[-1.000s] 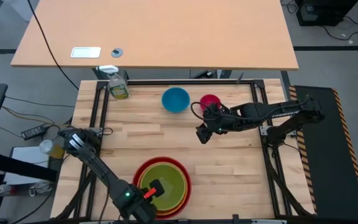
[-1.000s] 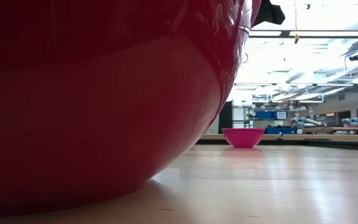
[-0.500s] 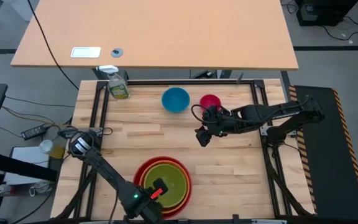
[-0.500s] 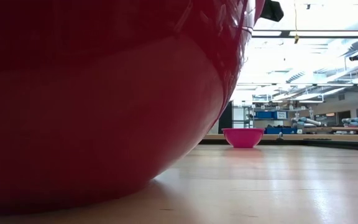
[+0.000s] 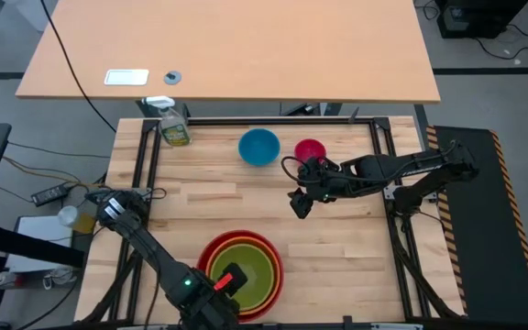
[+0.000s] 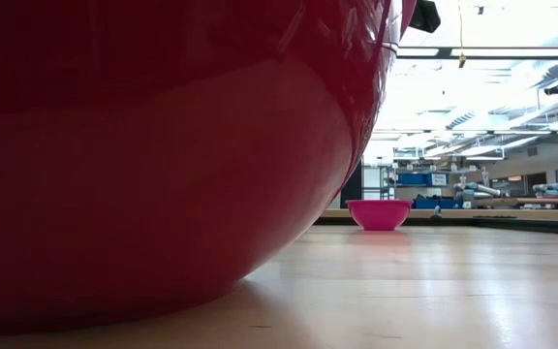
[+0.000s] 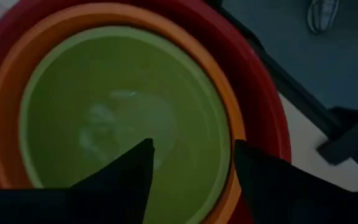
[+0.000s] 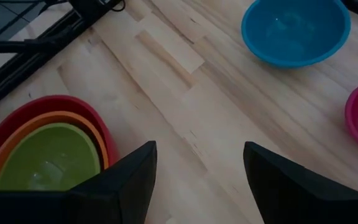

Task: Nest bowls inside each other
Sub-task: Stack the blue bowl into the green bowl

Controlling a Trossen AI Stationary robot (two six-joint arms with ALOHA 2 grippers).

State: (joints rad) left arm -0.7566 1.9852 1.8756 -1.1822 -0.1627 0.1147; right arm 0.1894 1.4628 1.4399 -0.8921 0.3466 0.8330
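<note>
A red bowl point(image 5: 211, 249) stands near the table's near edge. An orange bowl point(image 5: 216, 258) sits in it, and a lime green bowl point(image 5: 250, 266) sits in the orange one. The same stack shows in the left wrist view: red bowl point(image 7: 260, 93), orange bowl point(image 7: 8, 99), green bowl point(image 7: 104, 106). My left gripper point(image 5: 225, 282) point(image 7: 191, 168) hangs open above the green bowl's inside and touches nothing. A blue bowl point(image 5: 258, 147) and a pink bowl point(image 5: 310, 150) rest on their bases at the far side. My right gripper point(image 5: 299, 203) point(image 8: 201, 174) hovers open over the table's middle.
A green spray bottle point(image 5: 174, 128) stands at the far left corner. In the low view the red bowl point(image 6: 163, 155) fills the left side, with the pink bowl point(image 6: 379, 214) far behind it. Bare wood point(image 8: 185, 118) lies between the stack and the blue bowl point(image 8: 294, 31).
My left gripper has risen a little over the nested bowls and stays above the green bowl. The green bowl lies free in the orange one. My right arm has kept still.
</note>
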